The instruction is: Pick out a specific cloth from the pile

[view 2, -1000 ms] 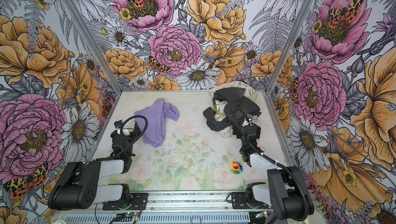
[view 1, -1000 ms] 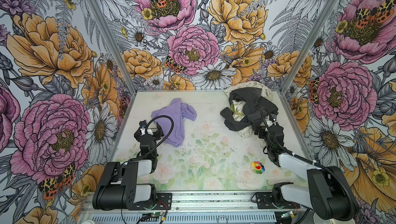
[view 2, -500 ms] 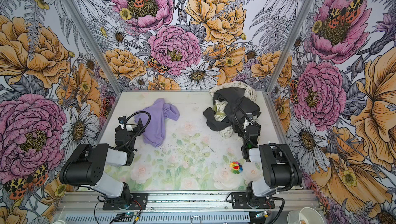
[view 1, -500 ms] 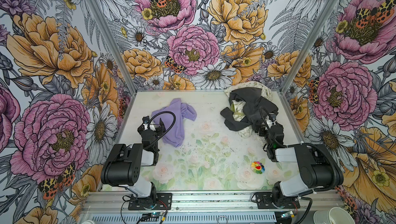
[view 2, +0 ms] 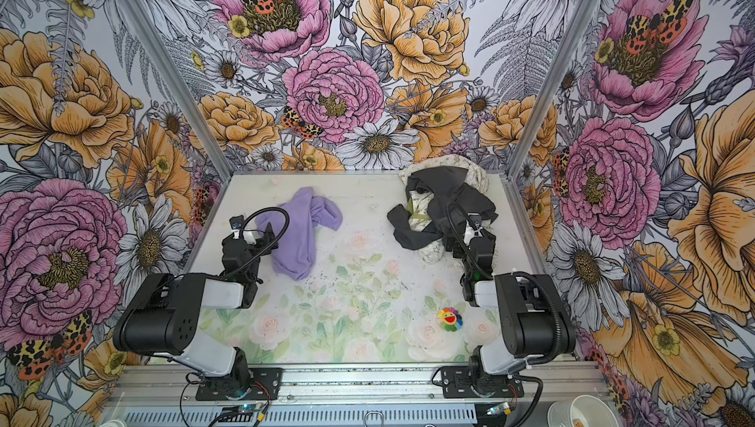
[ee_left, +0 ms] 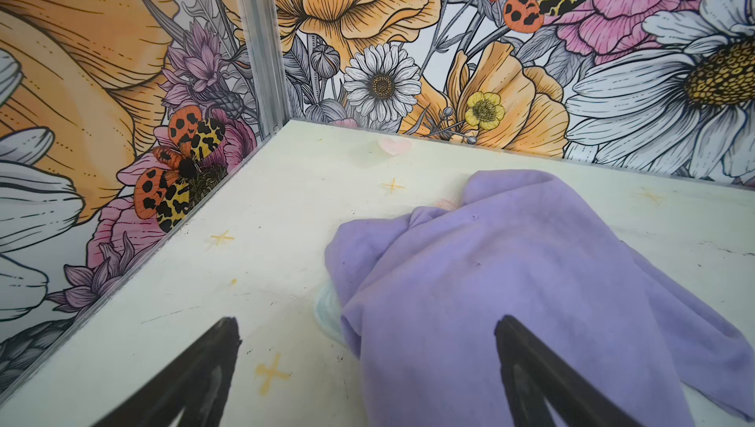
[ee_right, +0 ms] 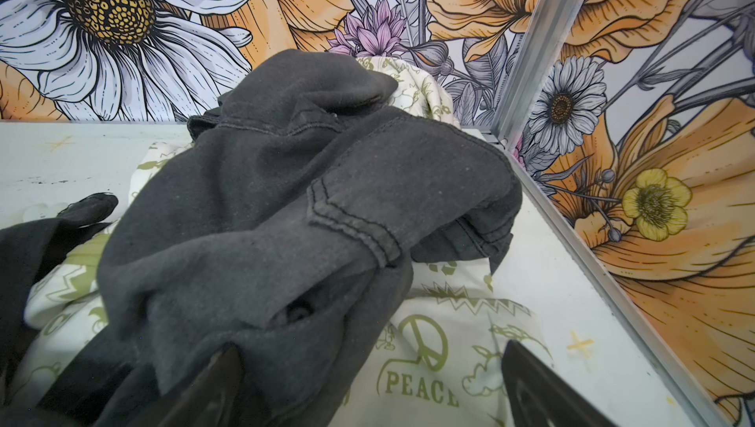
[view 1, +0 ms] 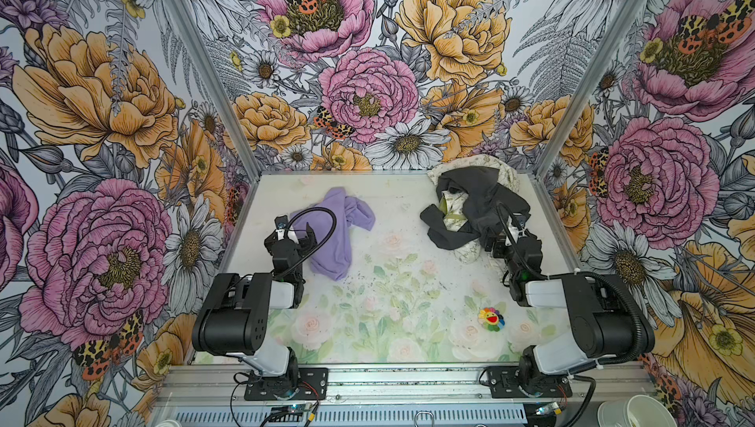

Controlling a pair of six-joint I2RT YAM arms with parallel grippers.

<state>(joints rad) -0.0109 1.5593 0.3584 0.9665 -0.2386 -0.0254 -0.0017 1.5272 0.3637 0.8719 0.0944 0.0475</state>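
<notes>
The cloth [view 1: 335,237], a plain lavender-purple piece of soft fabric, lies crumpled by itself on the far left part of the table, well apart from the pile [view 1: 474,208]; both top views show this [view 2: 300,237]. The white tabletop [view 1: 388,323] has a faint pastel flower print. The pile sits in the far right corner: a dark charcoal-grey garment [ee_right: 286,200] draped over cream fabric [ee_right: 429,363] with green print that includes the word PEACE.

The left gripper [view 1: 296,237] is just beside the cloth's near left edge with its jaws wide apart and nothing between them. In the left wrist view [ee_left: 365,323] one finger shows against the cloth and the other against bare table.

The right gripper [view 1: 500,241] is at the pile's near edge, also spread wide and clamped on nothing [ee_right: 369,349].

A small rainbow-petalled flower toy [view 1: 491,318] lies near the front right.
</notes>
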